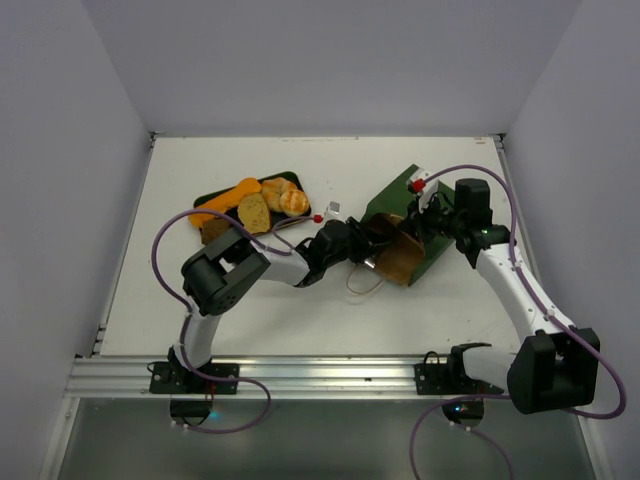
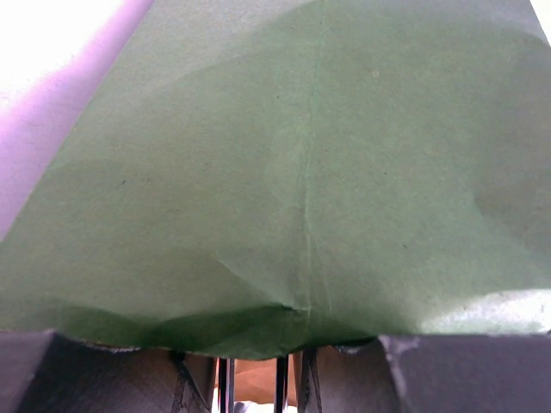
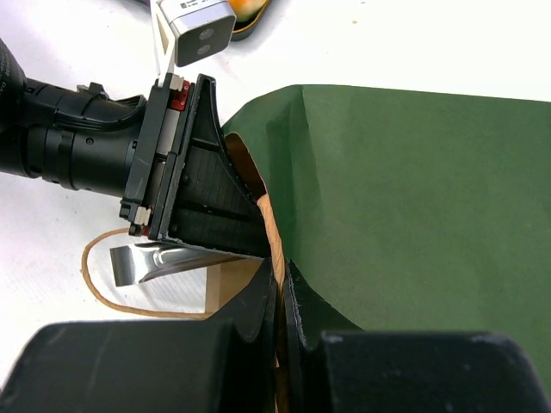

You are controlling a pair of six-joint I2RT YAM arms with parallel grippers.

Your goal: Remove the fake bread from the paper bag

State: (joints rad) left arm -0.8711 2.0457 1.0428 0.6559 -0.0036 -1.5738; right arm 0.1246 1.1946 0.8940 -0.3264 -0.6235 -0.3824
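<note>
Plainly, the fake bread (image 1: 254,210) lay heaped on the dark green tray (image 1: 292,178) at the far left of the surface (image 1: 224,330), well apart from the paper bag (image 1: 398,205). That bag lay on its side, its brown mouth facing the left arm. The right gripper (image 3: 280,288) was clenched on the bag's rim. The left gripper (image 1: 378,243) reached into the mouth; whether it grasped anything I cannot tell.
</note>
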